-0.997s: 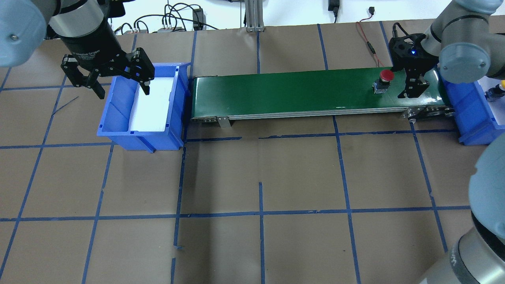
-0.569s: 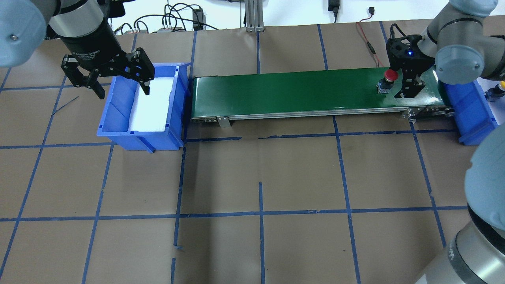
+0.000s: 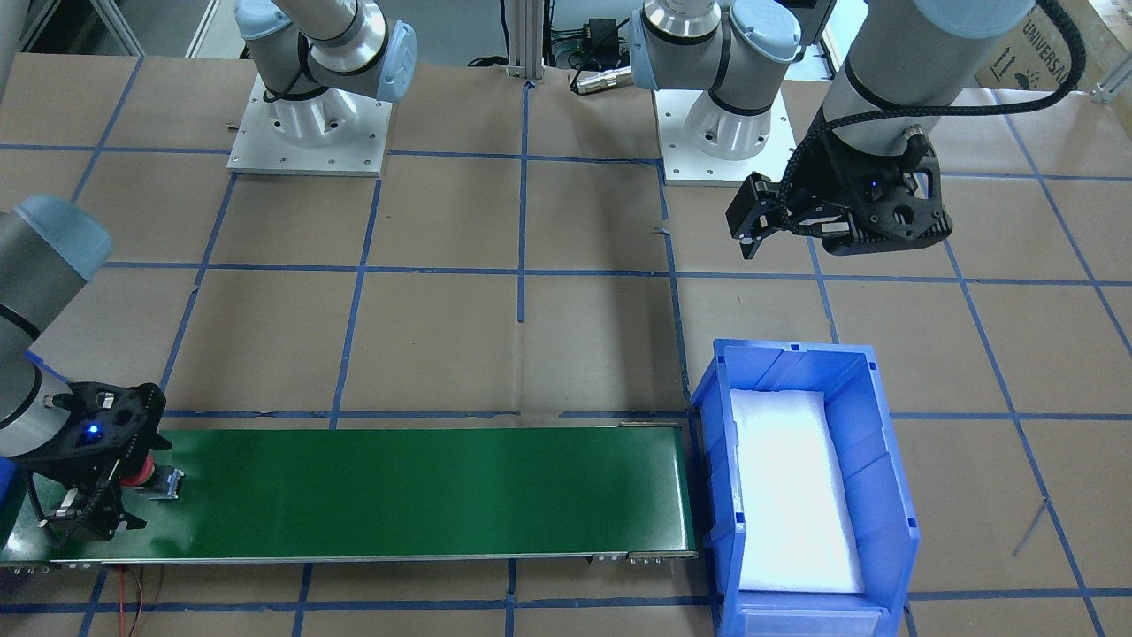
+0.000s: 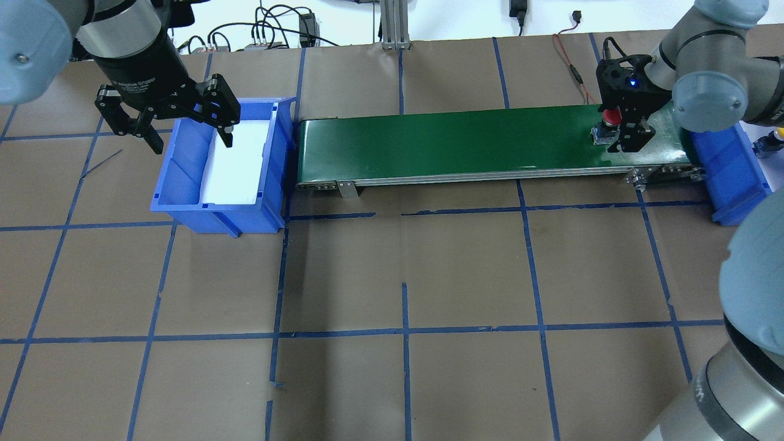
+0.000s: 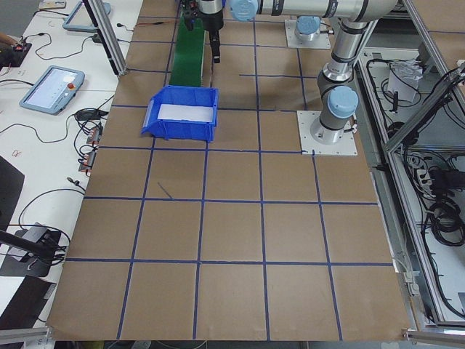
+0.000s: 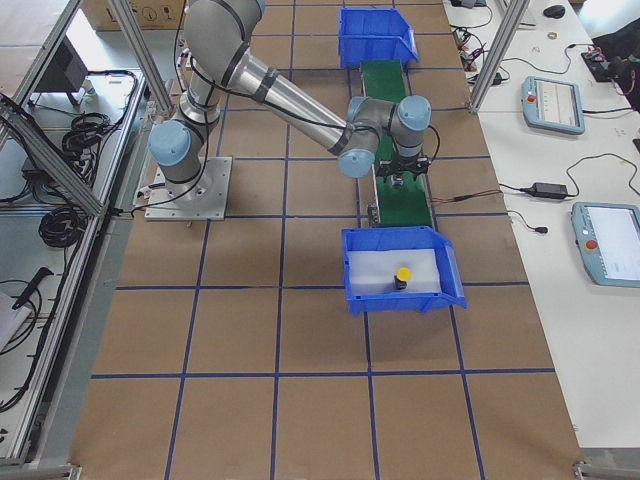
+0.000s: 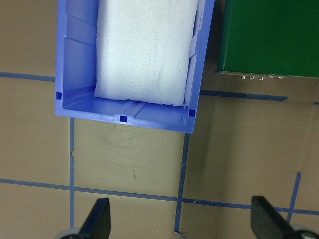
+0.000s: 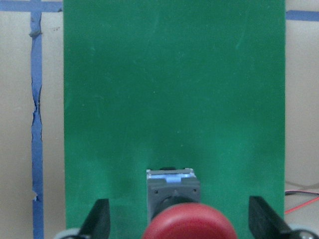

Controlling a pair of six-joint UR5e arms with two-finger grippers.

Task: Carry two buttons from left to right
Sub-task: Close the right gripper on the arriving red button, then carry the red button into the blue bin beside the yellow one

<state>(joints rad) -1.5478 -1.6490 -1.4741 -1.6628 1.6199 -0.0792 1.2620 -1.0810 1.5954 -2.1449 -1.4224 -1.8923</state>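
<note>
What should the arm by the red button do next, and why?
Probably close the right gripper on the red button: its fingers stand open on either side of it on the green belt, not yet gripping.

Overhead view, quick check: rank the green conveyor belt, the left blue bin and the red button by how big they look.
1. Green conveyor belt, the largest.
2. Left blue bin, clearly smaller in area.
3. Red button, by far the smallest, and only partly visible.
</note>
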